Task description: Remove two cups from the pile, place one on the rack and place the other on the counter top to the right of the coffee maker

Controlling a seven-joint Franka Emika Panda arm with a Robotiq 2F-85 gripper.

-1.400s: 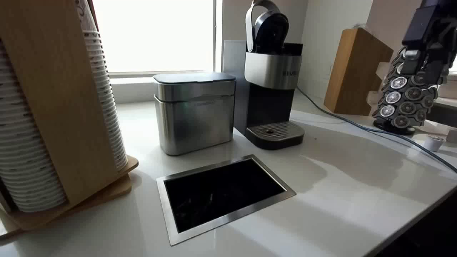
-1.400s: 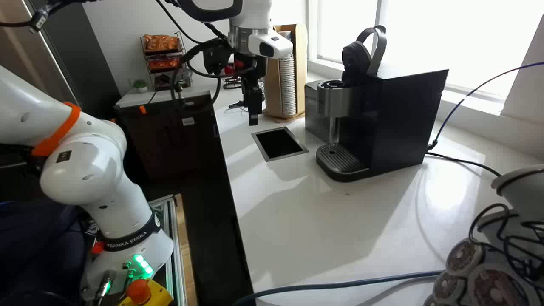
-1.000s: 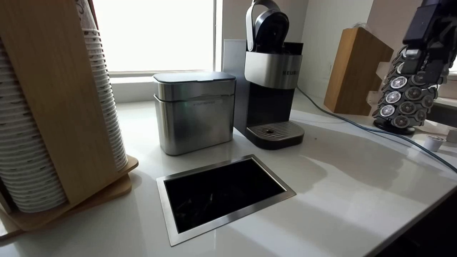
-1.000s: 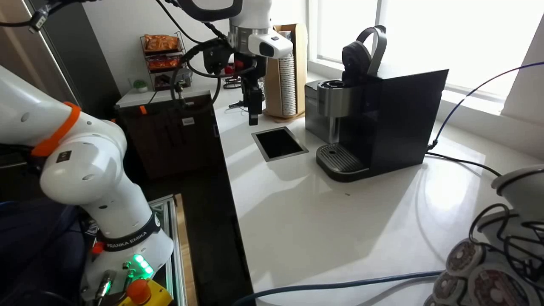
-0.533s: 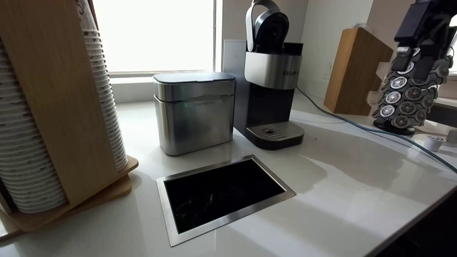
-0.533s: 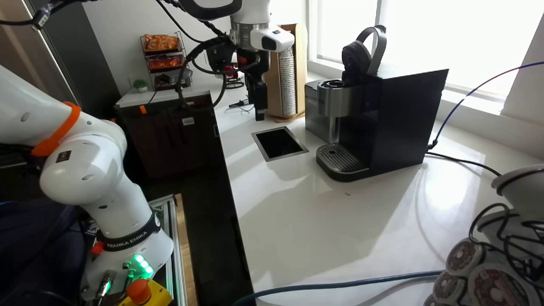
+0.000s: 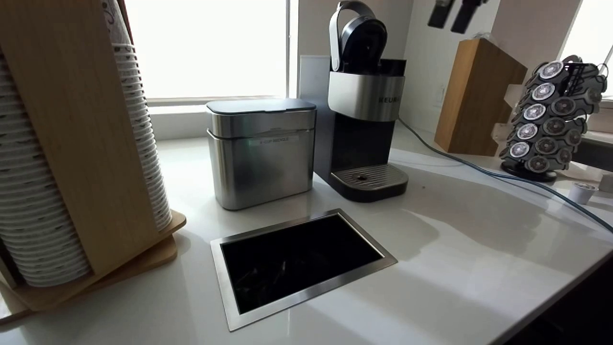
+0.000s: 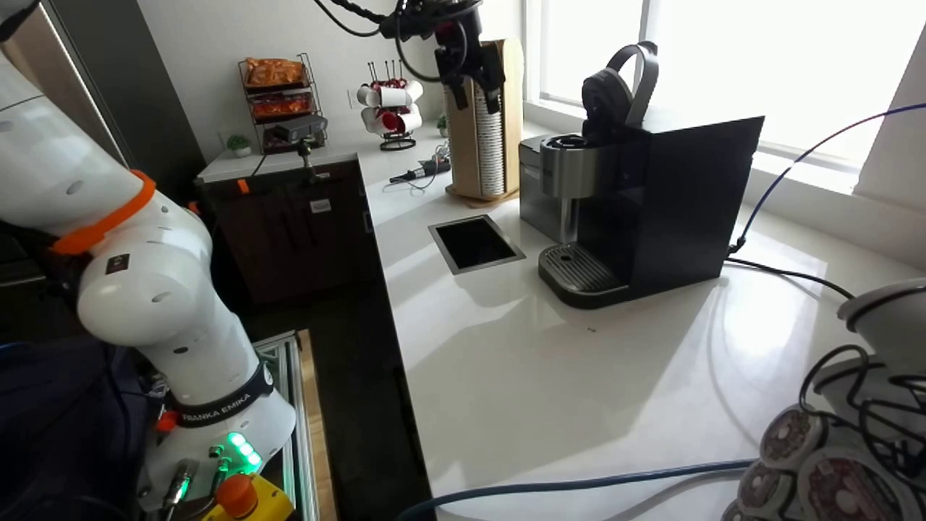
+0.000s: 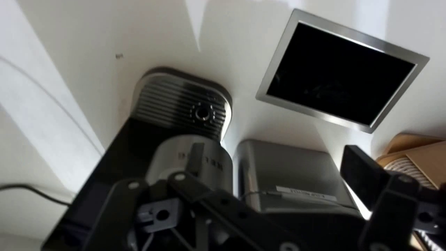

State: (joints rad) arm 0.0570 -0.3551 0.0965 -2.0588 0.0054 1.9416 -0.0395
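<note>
The pile of nested white cups (image 7: 143, 139) stands in a wooden holder and also shows in an exterior view (image 8: 490, 148). A second column of cups (image 7: 40, 215) stands beside it. The black and silver coffee maker (image 7: 366, 96) has a ridged drip tray (image 9: 163, 99) with nothing on it. The white counter top (image 8: 535, 383) shows in all views. My gripper (image 8: 477, 103) is open and empty, raised above the counter and tilted. In the wrist view my gripper (image 9: 275, 157) has its fingers wide apart, over the coffee maker and steel tin. Which thing is the rack I cannot tell.
A steel tin with a lid (image 7: 263, 153) stands between the wooden holder (image 7: 76, 120) and the coffee maker. A steel-framed opening (image 7: 306, 287) lies in front. A pod carousel (image 7: 550, 120), a wooden box (image 7: 479, 96) and a blue cable (image 8: 579, 485) are nearby. A mug tree (image 8: 394, 108) stands farther back.
My gripper has risen and tilted. In an exterior view it has moved up and left, away from the pod carousel. The cups and coffee maker have not moved.
</note>
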